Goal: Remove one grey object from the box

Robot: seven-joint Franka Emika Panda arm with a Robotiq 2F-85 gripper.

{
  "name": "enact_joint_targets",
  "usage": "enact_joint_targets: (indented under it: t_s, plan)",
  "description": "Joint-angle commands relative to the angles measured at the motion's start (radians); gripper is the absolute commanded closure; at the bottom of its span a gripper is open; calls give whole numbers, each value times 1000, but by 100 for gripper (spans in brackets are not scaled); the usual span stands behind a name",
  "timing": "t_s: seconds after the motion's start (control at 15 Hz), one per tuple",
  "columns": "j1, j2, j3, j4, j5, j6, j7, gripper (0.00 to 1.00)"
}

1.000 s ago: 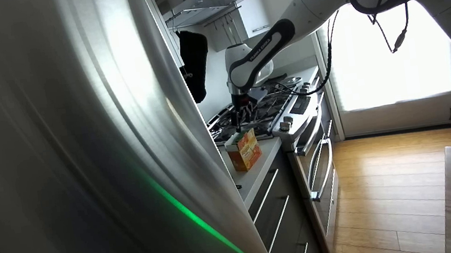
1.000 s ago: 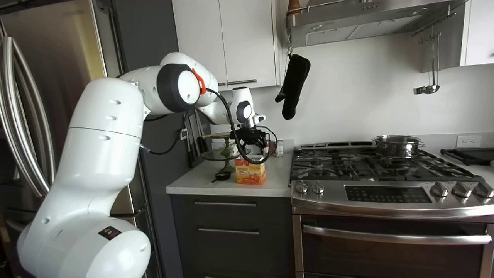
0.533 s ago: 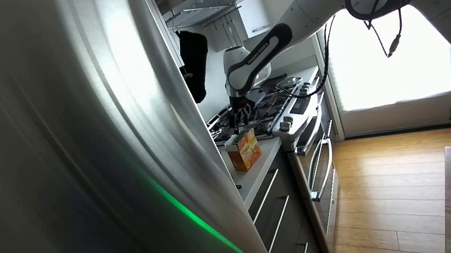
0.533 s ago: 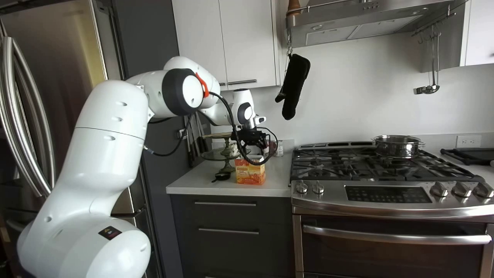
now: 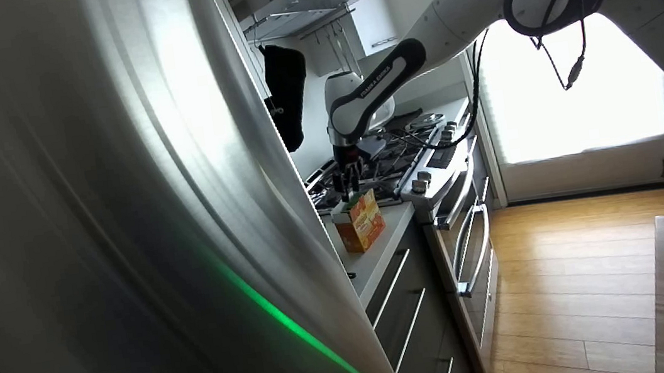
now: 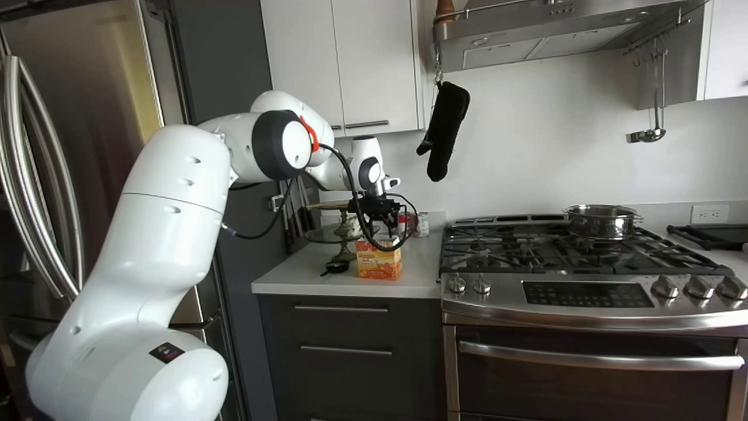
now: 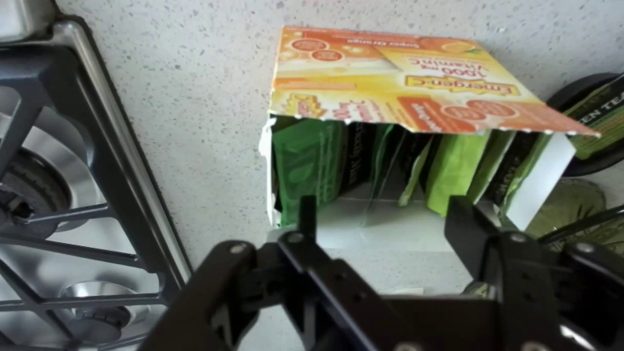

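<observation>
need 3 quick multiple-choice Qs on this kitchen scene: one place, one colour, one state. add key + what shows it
1. Where is the orange box?
A. On the floor
B. On the counter beside the stove
C. On top of the stove

2. What colour is the hanging oven mitt?
A. Black
B. Red
C. White

3. What state is the gripper in?
A. Shut, holding nothing
B. Shut on the box
C. Open, holding nothing

Key:
1. B: both exterior views show the box standing on the counter, next to the stove.
2. A: the mitt shows black in both exterior views.
3. C: in the wrist view its fingers stand apart with nothing clamped between them.
</observation>
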Motion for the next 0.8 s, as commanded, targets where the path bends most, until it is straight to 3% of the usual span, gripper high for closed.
enact_joint_targets:
  t_s: [0.0,0.07,0.2,0.4,0.47,0.6,0.73]
  plan:
    - [-6,45,8,55,24,-41,-7,43]
    - [-7,52,9,62,28,-45,-7,41]
    - [-7,65,10,74,30,-52,-6,47]
    - [-7,80,12,90,34,-73,-6,67]
    - [-7,83,12,96,35,-84,-4,81]
    - [-7,84,12,103,38,-110,-1,98]
    - [-9,78,12,107,45,-141,2,100]
